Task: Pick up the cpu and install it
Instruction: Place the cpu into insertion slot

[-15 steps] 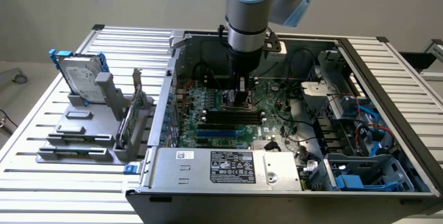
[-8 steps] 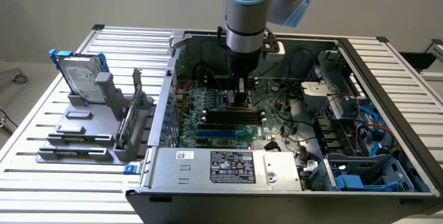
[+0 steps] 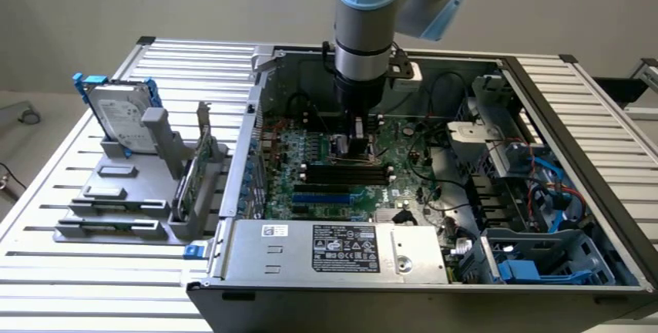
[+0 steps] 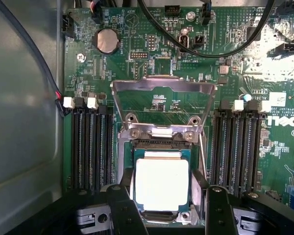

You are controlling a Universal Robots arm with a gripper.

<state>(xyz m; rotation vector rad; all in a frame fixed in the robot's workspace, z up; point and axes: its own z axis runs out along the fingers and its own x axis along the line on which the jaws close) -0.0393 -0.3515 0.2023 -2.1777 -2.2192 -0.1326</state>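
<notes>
Wrist view: small silvery-grey square cpu (image 4: 161,183) lying within metal-framed socket (image 4: 161,131) of green motherboard (image 4: 157,58), black end effector (image 4: 167,213) spread, flanking it. Risk: skewed seating or bent contacts from end effector snagging cpu edge.

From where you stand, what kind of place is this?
Probably a robotics lab bench for computer assembly: a light-blue robot arm reaches into an open grey metal computer case with a green motherboard, on a slatted metal table.

Plain beige wall (image 3: 185,1) behind, slatted aluminium bench (image 3: 62,271), pale grey floor (image 3: 26,144) at exterior view's left, soft even light
</notes>
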